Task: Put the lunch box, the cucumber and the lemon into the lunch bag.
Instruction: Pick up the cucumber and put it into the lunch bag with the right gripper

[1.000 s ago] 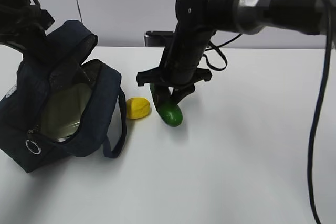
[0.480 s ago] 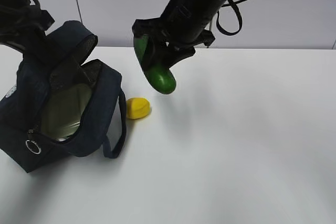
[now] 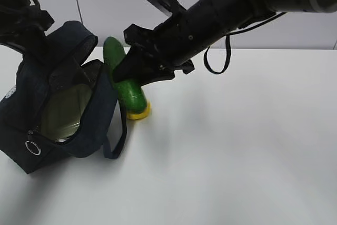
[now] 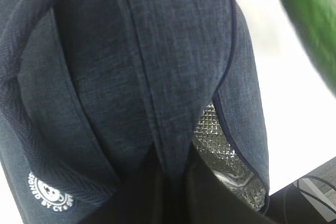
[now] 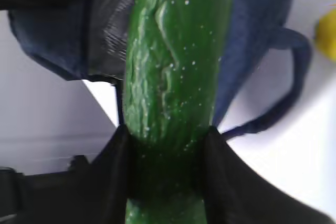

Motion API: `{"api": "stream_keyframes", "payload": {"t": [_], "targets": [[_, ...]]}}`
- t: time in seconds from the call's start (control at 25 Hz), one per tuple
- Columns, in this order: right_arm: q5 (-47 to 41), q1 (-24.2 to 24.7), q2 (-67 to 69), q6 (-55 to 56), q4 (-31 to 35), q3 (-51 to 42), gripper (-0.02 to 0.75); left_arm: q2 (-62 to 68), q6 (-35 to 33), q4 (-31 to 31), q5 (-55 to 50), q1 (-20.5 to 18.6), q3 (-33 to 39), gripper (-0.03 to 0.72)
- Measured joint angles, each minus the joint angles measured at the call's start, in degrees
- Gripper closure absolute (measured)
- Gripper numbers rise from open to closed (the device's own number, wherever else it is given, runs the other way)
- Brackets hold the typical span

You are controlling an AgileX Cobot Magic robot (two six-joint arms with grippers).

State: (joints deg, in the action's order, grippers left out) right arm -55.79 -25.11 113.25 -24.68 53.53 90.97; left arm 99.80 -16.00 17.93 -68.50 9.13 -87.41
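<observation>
Green cucumber steeply tilted, upper end toward the lunch bag.

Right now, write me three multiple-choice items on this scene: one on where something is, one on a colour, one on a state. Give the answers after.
1. Where is the lemon?
A. Inside the lunch bag
B. On the table beside the lunch bag
C. In the left gripper

2. What colour is the lunch bag?
A. Dark navy
B. Red
C. White

3. What state is the cucumber in?
A. Lying flat on the table
B. Fully inside the bag
C. Held in the air by the right gripper beside the bag's open top

Answers:
1 B: the exterior view shows the yellow fruit resting on the white table next to the bag's side.
2 A: both the exterior and left wrist views show dark blue fabric.
3 C: the right wrist view shows the jaws clamped on the cucumber, with the bag opening just beyond it.
</observation>
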Motion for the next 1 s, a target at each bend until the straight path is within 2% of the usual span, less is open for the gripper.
{"api": "stream_keyframes", "payload": {"t": [0.16, 0.24, 0.28, 0.32, 0.72, 1.0], "targets": [[1.3, 0.0, -0.4, -10.1, 16.2, -5.2, 0.479, 0.0, 0.0, 0.0, 0.0, 0.0, 0.0, 0.686], [1.5, 0.0, -0.5, -13.3, 22.2, -7.8, 0.479, 0.0, 0.0, 0.0, 0.0, 0.0, 0.0, 0.686], [1.6, 0.0, -0.5, -14.6, 24.6, -9.1, 0.430, 0.0, 0.0, 0.0, 0.0, 0.0, 0.0, 0.686], [1.9, 0.0, -0.5, -15.6, 26.4, -10.0, 0.477, 0.0, 0.0, 0.0, 0.0, 0.0, 0.0, 0.686], [8.5, -3.7, -0.4, -18.5, 32.6, -11.9, 0.480, 0.0, 0.0, 0.0, 0.0, 0.0, 0.0, 0.686], [9.2, -4.5, 4.3, -19.8, 38.3, -11.9, 0.482, 0.0, 0.0, 0.1, 0.0, 0.0, 0.0, 0.686]]}}
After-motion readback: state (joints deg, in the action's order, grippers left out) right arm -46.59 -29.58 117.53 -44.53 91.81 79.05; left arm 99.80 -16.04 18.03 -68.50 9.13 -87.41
